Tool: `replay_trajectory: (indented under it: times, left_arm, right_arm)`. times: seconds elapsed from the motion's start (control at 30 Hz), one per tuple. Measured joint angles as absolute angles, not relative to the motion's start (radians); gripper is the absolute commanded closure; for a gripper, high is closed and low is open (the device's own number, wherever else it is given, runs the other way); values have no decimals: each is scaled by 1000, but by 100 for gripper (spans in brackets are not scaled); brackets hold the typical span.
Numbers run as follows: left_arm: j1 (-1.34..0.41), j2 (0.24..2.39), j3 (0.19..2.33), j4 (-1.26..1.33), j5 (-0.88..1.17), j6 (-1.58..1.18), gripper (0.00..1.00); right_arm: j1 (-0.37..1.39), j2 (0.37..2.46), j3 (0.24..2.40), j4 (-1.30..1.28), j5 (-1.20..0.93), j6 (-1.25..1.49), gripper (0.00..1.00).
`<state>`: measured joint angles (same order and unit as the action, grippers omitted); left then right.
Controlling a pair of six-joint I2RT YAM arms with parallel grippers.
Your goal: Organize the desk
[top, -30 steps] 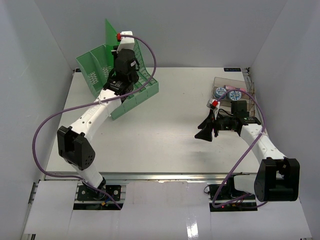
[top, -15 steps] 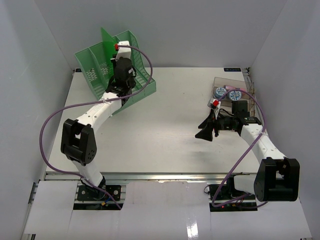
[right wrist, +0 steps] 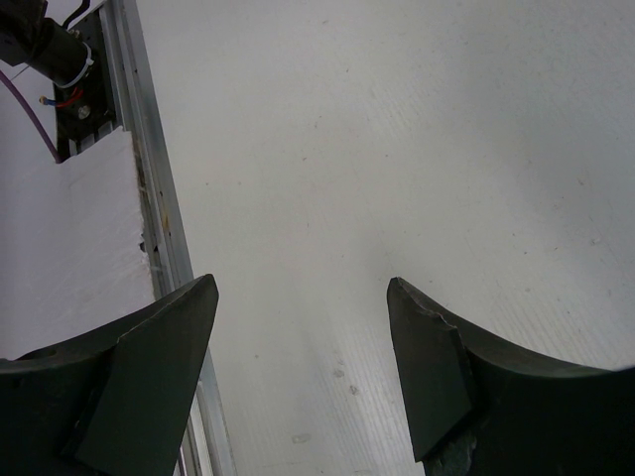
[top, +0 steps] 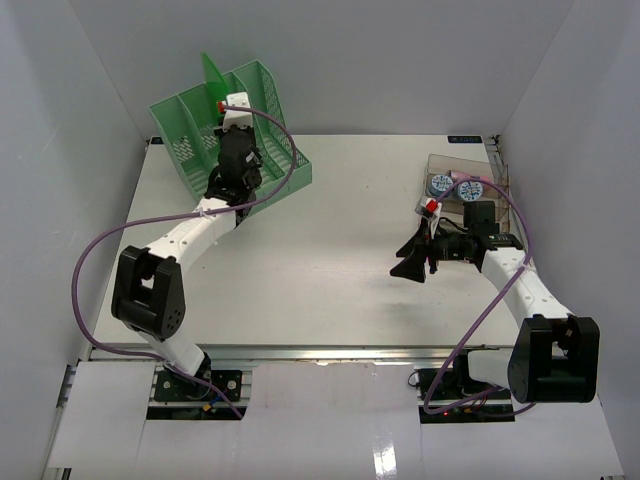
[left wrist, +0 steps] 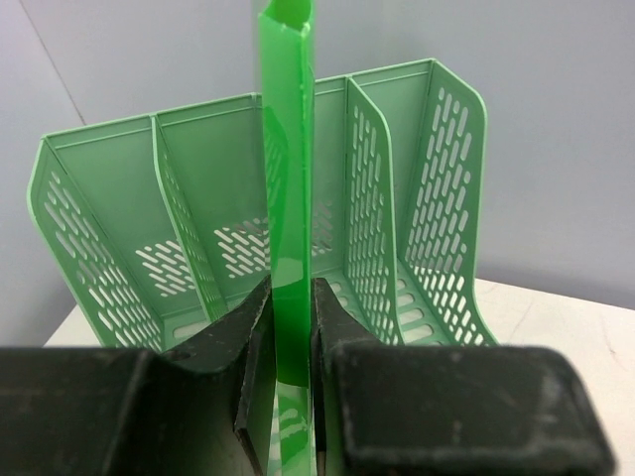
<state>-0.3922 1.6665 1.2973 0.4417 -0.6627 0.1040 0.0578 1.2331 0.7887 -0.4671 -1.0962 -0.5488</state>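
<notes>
The desk (top: 330,250) is a white tabletop with a silver rail (top: 340,352) at the front. A green slotted file organizer (top: 250,120) stands at the back left. My left gripper (top: 232,135) is over the organizer, shut on a thin green plastic folder (top: 212,72) that stands upright. In the left wrist view the folder (left wrist: 290,178) is edge-on between the jaws of the left gripper (left wrist: 293,327), in front of the organizer's middle slots (left wrist: 198,248). My right gripper (top: 408,260) hangs open and empty over the right middle of the desk; the right wrist view shows it (right wrist: 303,297) above bare desk (right wrist: 417,149).
A clear tray (top: 462,170) with rolls of tape (top: 441,183) sits at the back right, just behind the right arm. Pale grey walls close in the left, back and right sides. The front rail (right wrist: 149,198) shows left of the right gripper.
</notes>
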Motion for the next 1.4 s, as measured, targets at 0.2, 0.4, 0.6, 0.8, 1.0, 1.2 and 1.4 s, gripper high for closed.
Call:
replay_trajectory:
  times: [0.2,0.4,0.6,0.8,1.0,1.2,1.4]
  left_arm:
    - [-392,1638,1281,426,-627,85,100]
    - [-392,1620,1244,468,-620,144,100]
    - [-393,1620,1236,509,-619,209,100]
    - [-393,1620,1240,533,-618,252,100]
    - [-393,1620,1257,558,-621,293,100]
    - [-395,1621,1276,606,-623,321,100]
    - [-395,1649,1284,662,-632,325,100]
  right_arm:
    - [57,1233,789,-467,-1097,-549,25]
    - [55,1233,789,-467,-1097,-549,25]
    - [54,1234,789,-467,-1098,-549,25]
    - [54,1234,789,-467,-1099,-549,25]
    - [54,1234,789,-467,-1100,-549,25]
    - [54,1235,789,-467,-1101,-549,25]
    - [54,1237,789,-467,-1102,-549,25]
